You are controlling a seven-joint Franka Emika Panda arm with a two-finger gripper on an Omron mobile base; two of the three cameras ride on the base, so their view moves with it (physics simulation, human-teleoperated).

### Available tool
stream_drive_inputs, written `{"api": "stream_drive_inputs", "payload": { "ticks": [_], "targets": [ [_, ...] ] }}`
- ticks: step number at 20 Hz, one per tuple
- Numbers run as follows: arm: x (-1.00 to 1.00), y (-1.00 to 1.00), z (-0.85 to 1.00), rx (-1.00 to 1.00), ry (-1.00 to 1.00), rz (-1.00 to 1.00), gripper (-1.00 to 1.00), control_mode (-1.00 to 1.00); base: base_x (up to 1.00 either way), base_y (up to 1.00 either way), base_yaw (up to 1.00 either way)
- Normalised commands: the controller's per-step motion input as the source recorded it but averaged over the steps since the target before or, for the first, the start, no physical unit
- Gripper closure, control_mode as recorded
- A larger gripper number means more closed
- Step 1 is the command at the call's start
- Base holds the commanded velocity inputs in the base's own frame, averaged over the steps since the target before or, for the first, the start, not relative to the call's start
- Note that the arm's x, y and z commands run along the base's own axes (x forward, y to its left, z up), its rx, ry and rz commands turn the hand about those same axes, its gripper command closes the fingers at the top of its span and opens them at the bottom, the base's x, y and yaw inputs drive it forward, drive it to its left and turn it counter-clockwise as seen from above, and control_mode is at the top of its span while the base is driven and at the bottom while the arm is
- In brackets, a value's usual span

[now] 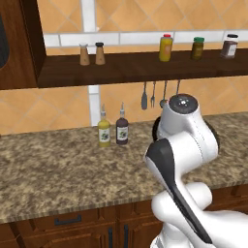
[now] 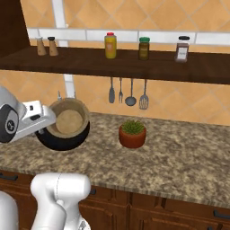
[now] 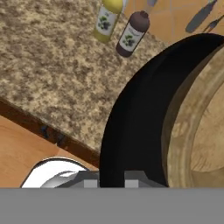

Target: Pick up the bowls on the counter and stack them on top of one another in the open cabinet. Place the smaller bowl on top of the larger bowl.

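My gripper (image 2: 48, 120) is shut on the left rim of the larger black bowl (image 2: 63, 141), which is tipped up on edge over the counter (image 2: 179, 157) with its opening towards the right base camera. The smaller tan-beige bowl (image 2: 68, 121) sits nested inside it. In the hand view the black bowl's rim (image 3: 135, 118) runs between my fingertips at the gripper (image 3: 111, 181), with the tan bowl (image 3: 197, 127) to its right. The open cabinet shelf (image 2: 134, 65) runs above. In the left base view my arm hides most of the bowls. I cannot tell whether the black bowl touches the counter.
A reddish-brown plant pot (image 2: 132, 134) stands right of the bowls. Two sauce bottles (image 1: 103, 130) stand by the wall to the left. Two shakers (image 1: 92, 54) and three jars (image 2: 110, 46) stand on the shelf. Utensils (image 2: 130, 92) hang below it.
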Motion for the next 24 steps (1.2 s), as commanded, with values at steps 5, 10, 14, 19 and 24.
{"api": "stream_drive_inputs", "payload": {
  "ticks": [5, 10, 14, 19, 24],
  "targets": [
    [-0.21, 0.30, 1.00, -0.05, -0.02, 0.14, 1.00, -1.00, 0.00, 0.00, 0.00],
    [-0.02, 0.11, 1.00, -0.15, -0.11, 0.12, 1.00, -1.00, 0.00, 0.00, 0.00],
    [0.28, 0.01, 1.00, -0.11, -0.09, 0.13, 1.00, -1.00, 0.00, 0.00, 0.00],
    [0.77, -0.02, 1.00, -0.06, -0.03, 0.09, 1.00, -1.00, 0.00, 0.00, 0.00],
    [1.00, -0.03, 0.17, -0.04, 0.01, 0.16, 1.00, -1.00, 0.00, 0.00, 0.00]
  ]
}}
